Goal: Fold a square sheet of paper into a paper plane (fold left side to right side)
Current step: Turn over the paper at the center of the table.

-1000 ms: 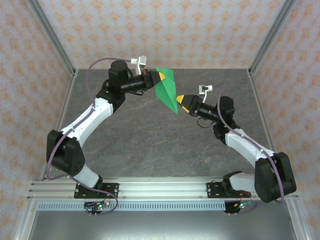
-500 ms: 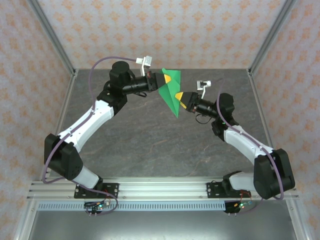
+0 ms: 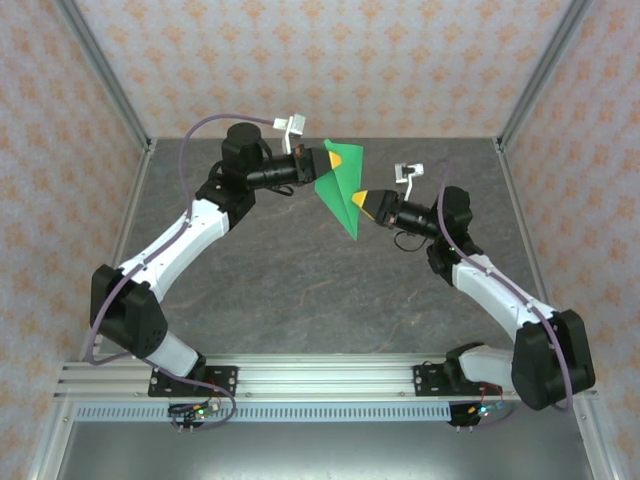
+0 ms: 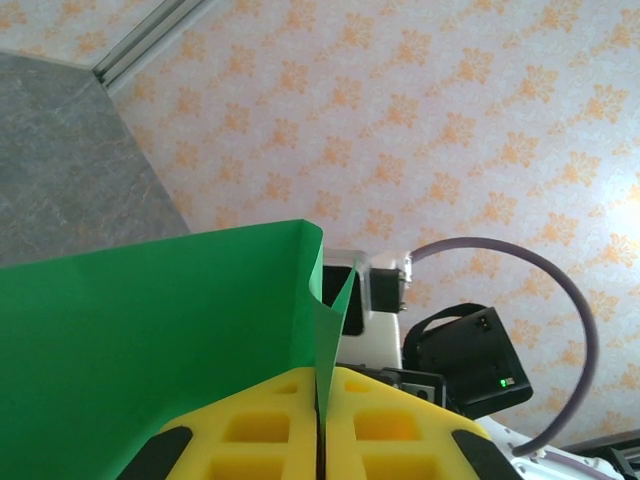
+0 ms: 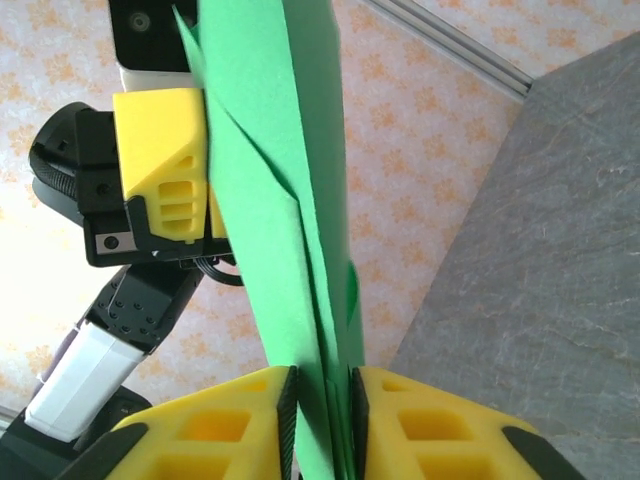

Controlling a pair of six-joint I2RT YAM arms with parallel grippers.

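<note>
Green paper (image 3: 338,195) is up off the table (image 3: 300,300), held by the left gripper, with the right one still closing around it, toward the table's 12 o'clock, a bit right of centre. In the top view we see a folded, pointed shape, with the wide end at 12 and the long tip at 5 o'clock.

Left gripper (image 3: 333,158) reaches in from 9 o'clock and has the paper near its top, roughly the 11 o'clock corner. From the left wrist we see the yellow fingers (image 4: 250,430) pressed together with a thin green edge pinched in the seam, so those jaws are fully closed on the paper. A broad green flap spreads out to 9 o'clock from the pinch, and a small pointed flap stands at 12 (its layers part slightly at the top).

Right gripper (image 3: 352,200) reaches in from 3 o'clock and meets the paper's right edge about mid-length. From the right wrist, the jaws are still partly open and the folded layers stand in the slot between the two pads, so we read that as closing but not yet clamped on the paper. The paper runs from that slot straight up to 12 o'clock. The left gripper's yellow finger sits against its left face at about 10 o'clock. The grey table shows at 3 o'clock in that view, well behind the paper.
</note>
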